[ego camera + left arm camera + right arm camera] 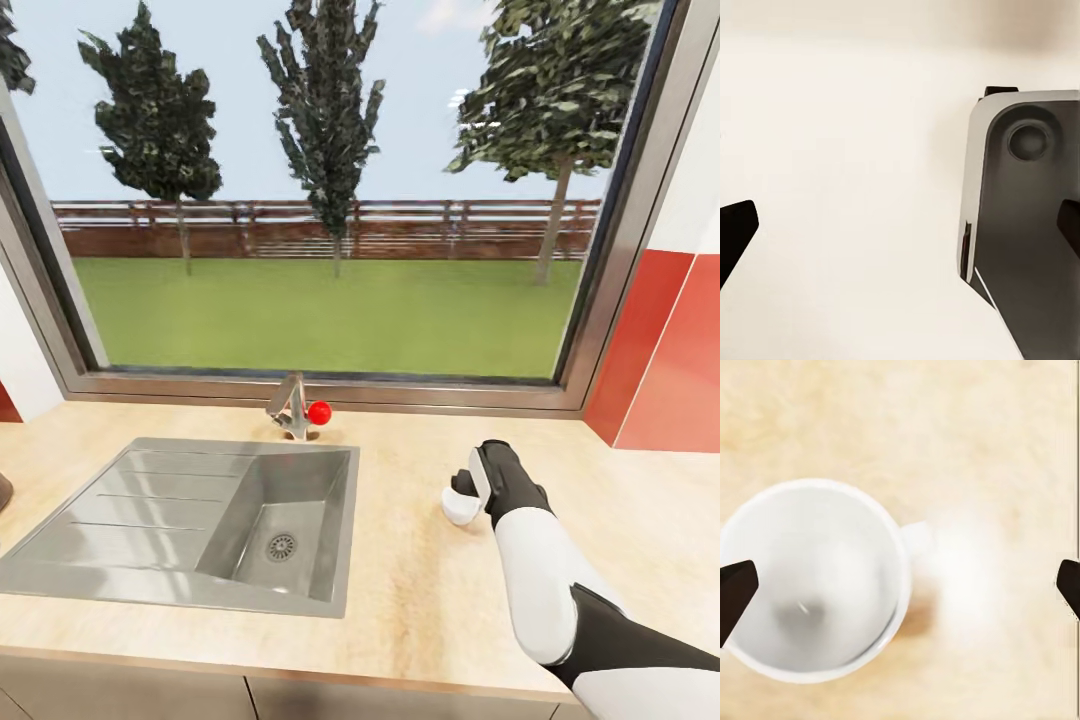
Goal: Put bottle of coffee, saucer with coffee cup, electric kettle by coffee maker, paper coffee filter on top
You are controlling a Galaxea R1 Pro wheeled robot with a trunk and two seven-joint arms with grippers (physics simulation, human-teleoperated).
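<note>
My right gripper (900,581) hangs over the cup (814,581), looking straight down into it. Its fingers (735,589) are spread wide and grasping nothing: one tip sits over the cup's far rim, the other well out past the handle (916,538) over bare bench (982,427). In the head view the cup (460,507) stands on the bench right of the sink (200,520), just in front of the right gripper (478,478).

The risk I see is the offset. The cup is not centred between the fingers, so if I close from here, one finger would likely reach it first and shove or tip it rather than clamp it. The handle stub could also catch a finger and spin the cup.

The cup stands upright, mouth up, its long axis vertical; the handle points sideways, toward the finger that stands clear of it.

My left gripper (900,232) also has its fingers released, over a pale surface beside a grey moulded part I cannot identify.
</note>
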